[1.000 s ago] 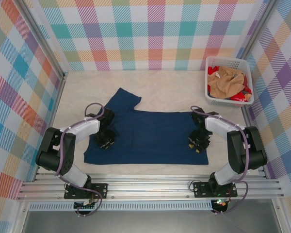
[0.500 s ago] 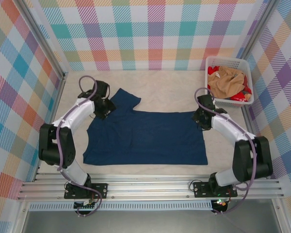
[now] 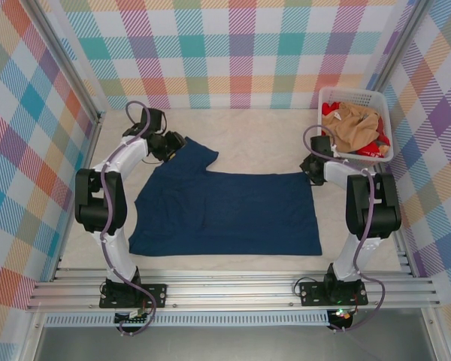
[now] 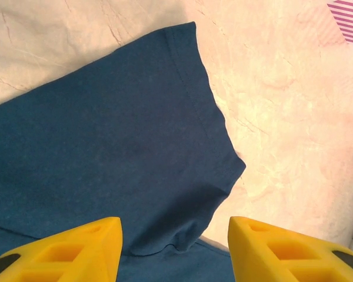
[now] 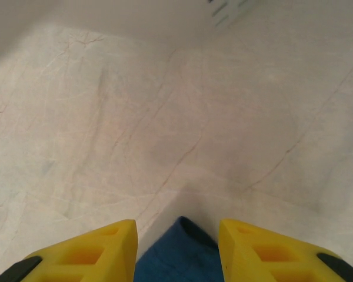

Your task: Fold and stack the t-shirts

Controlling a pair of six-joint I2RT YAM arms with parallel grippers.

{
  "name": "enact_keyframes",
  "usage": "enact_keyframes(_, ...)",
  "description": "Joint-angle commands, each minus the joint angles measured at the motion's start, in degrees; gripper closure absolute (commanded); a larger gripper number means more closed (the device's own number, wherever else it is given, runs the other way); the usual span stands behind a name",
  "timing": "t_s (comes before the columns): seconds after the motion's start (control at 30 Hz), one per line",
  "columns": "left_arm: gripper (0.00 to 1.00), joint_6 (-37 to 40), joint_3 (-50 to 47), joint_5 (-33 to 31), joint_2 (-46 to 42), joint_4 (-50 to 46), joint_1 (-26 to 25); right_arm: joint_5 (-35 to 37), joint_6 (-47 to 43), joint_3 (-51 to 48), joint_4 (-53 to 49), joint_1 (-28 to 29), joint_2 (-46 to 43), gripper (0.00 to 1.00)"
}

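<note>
A navy blue t-shirt point(image 3: 225, 214) lies spread flat on the table, its sleeve point(image 3: 192, 150) pointing to the far left. My left gripper point(image 3: 171, 144) hovers at that sleeve and is open. In the left wrist view the sleeve point(image 4: 123, 147) lies between and ahead of the yellow fingers point(image 4: 76, 249). My right gripper point(image 3: 310, 170) is open at the shirt's far right corner. In the right wrist view that navy corner point(image 5: 182, 249) pokes up between the two fingers point(image 5: 265, 249). A tan-orange shirt point(image 3: 353, 124) and a red one point(image 3: 372, 147) lie bunched in the basket.
The white plastic basket point(image 3: 325, 143) stands at the back right, just beyond my right gripper. Plaid walls close in the table on three sides. Bare pale table point(image 3: 263, 143) stretches behind the navy shirt.
Both arms have reached away from the shirt's middle sides to its far edge: the left to the sleeve, the right to the far right corner. The shirt has barely shifted.
</note>
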Motion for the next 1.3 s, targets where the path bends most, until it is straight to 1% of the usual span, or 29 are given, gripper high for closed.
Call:
enact_keyframes(0.0,0.49,1.6,1.9,0.3,0.9,-1.1,0.9,-3.1,0.7,3.2,-1.1,0.1,3.0,0.61)
enact_keyframes(0.1,0.49,2.4,3.7,-1.4,1.9,-3.0,0.9,-2.5,1.2,4.7,-3.7,0.7,4.4,0.62)
enact_keyframes(0.2,0.49,3.2,6.3,-3.4,3.3,-5.5,0.9,-0.6,2.2,7.7,-11.0,1.4,6.1,0.65)
enact_keyframes(0.27,0.49,3.5,7.4,-4.0,3.8,-6.1,0.9,1.8,3.4,8.9,-16.1,1.9,6.8,0.64)
enact_keyframes(0.43,0.49,3.8,8.5,-4.0,3.5,-6.7,0.9,2.7,4.0,5.8,-13.0,2.1,5.1,0.61)
enact_keyframes(0.53,0.49,4.3,8.4,-4.1,2.3,-7.3,0.9,2.6,1.5,0.5,-3.7,2.4,0.3,0.58)
enact_keyframes(0.6,0.49,4.4,8.0,-4.0,1.2,-7.9,0.8,2.7,-0.7,-0.1,-2.3,2.4,-1.8,0.58)
enact_keyframes(0.7,0.49,4.1,5.6,-4.1,-1.3,-7.5,0.8,3.7,-2.0,0.2,-4.7,2.2,-3.5,0.58)
enact_keyframes(0.77,0.49,3.7,3.4,-4.4,-3.0,-7.5,0.8,3.5,-3.1,-1.0,-3.7,1.5,-3.8,0.59)
enact_keyframes(0.9,0.49,3.5,-0.9,-5.1,-6.0,-7.6,0.9,1.9,-3.1,0.3,-7.0,-2.5,-2.0,0.59)
enact_keyframes(1.0,0.49,4.1,-2.6,-5.5,-7.0,-8.0,0.9,0.5,-4.1,0.8,-6.6,-4.8,-2.1,0.59)
enact_keyframes(1.1,0.49,4.5,-3.2,-5.5,-7.2,-8.2,1.0,-0.2,-6.1,2.4,-7.5,-4.5,-2.4,0.59)
enact_keyframes(1.17,0.49,4.4,-3.2,-5.9,-7.1,-8.5,1.1,2.0,-5.1,2.7,-10.1,-3.7,-3.6,0.59)
enact_keyframes(1.27,0.49,4.4,-2.7,-6.2,-6.8,-8.7,1.1,3.0,-2.9,-0.4,-9.8,-2.4,-7.4,0.58)
